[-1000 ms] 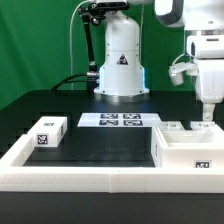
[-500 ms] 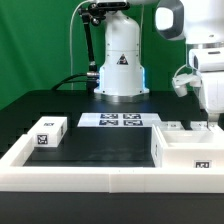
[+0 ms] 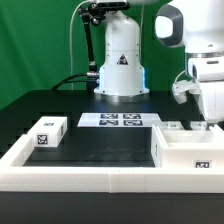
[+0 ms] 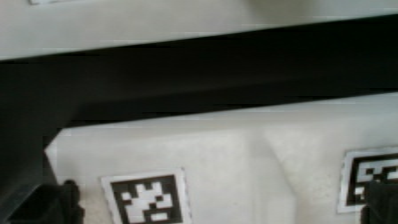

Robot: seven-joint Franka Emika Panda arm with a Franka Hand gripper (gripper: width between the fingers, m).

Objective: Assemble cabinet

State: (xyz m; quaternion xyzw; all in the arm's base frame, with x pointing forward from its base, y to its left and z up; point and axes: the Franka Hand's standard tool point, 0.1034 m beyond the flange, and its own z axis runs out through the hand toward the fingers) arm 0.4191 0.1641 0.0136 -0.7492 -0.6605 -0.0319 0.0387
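Observation:
The cabinet (image 3: 184,150), a large white open box with a tag on its front, stands at the exterior view's right, inside the border rail. Two small white tagged blocks (image 3: 172,127) (image 3: 198,126) sit just behind it. Another tagged white block (image 3: 47,132) lies at the left. My gripper (image 3: 213,117) hangs over the small blocks at the right edge, partly cut off. In the wrist view the gripper (image 4: 217,206) is open, with a dark finger (image 4: 45,200) at the side, and two tagged white surfaces (image 4: 146,198) (image 4: 374,180) lie below it. It holds nothing.
The marker board (image 3: 120,120) lies flat at the back centre, in front of the robot base (image 3: 120,65). A low white border rail (image 3: 100,176) runs along the front and left of the black table. A green backdrop stands behind.
The arm has shifted toward the exterior view's right and lowered toward the small blocks. The blocks and the cabinet have not moved.

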